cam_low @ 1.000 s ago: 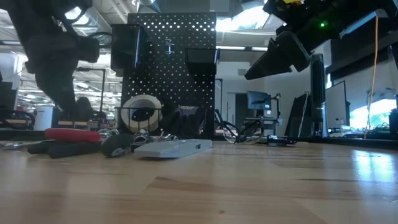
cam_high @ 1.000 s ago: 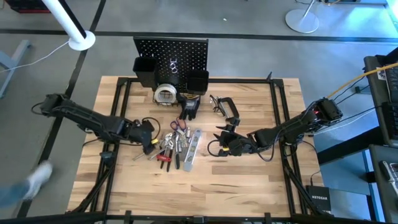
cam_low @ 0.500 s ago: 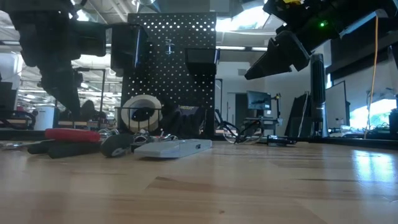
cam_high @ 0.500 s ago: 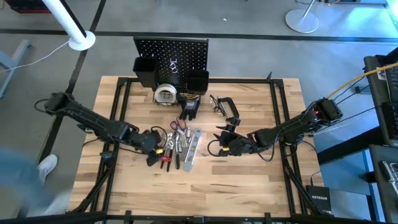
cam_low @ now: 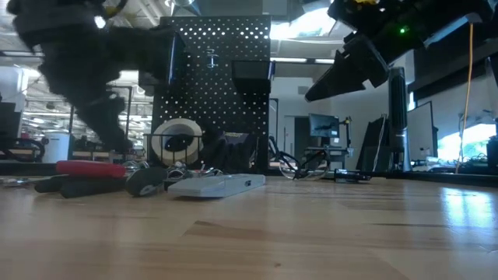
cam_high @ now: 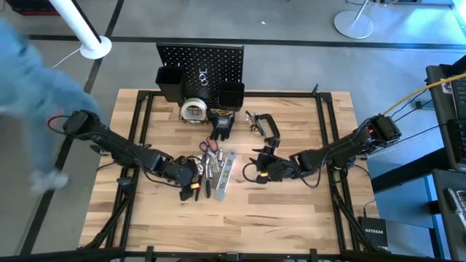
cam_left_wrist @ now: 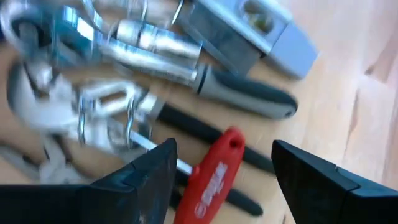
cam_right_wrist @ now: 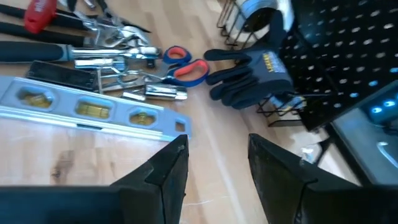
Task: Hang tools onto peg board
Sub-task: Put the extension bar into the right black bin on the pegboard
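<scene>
1. Left gripper (cam_high: 191,177) is over the near-left edge of the tool pile (cam_high: 207,169); fingers spread wide, empty, straddling a red-handled tool (cam_left_wrist: 208,174) from above.
2. Right gripper (cam_high: 263,166) hangs right of the pile, raised off the table (cam_high: 291,218); fingers partly open, nothing between them.
3. Silver level (cam_right_wrist: 87,106) marks the pile's right edge, with bare wood between it and the right gripper.
4. Scissors (cam_right_wrist: 183,67) and black gloves (cam_right_wrist: 252,78) lie between the pile and the peg board (cam_high: 200,62).
5. Peg board stands upright at the far edge, tape roll (cam_high: 193,110) in its wire basket.
6. Black C-clamp (cam_high: 266,125) lies apart, right of the gloves.
7. Near half of the table is open.
</scene>
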